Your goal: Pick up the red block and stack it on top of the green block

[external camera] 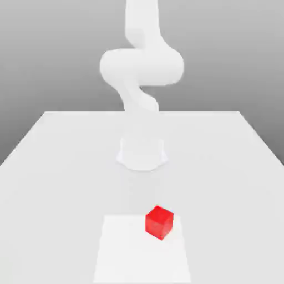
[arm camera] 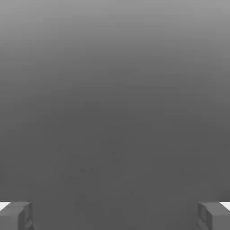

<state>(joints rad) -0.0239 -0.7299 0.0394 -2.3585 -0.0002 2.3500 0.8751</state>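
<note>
Red block (external camera: 160,222) low in the exterior view, a little right of centre, resting on a pale square patch (external camera: 119,255) of the white table (external camera: 50,166). Sits at the patch's upper right corner, turned so one vertical edge faces the camera, top face and two side faces visible. Smooth, unmarked, bright red. Nothing touching it, nothing leaning on it, nothing between it and the camera.

Behind it, toward the frame's middle, the arm's round white base (external camera: 142,152), well apart from the block. Above the base, the white arm (external camera: 141,66) rising in bulky curved segments through the upper centre and out past the top edge. Bare table between base and block; no object standing in the way. Plain grey backdrop beyond the table's far edge.

In the hand view, gripper (arm camera: 115,215) spread wide: one grey fingertip (arm camera: 15,215) in the lower left corner, the other in the lower right corner, a broad gap between. Nothing held between them. Ahead of the fingertips, just a flat grey gradient, lighter toward the top of the frame.
</note>
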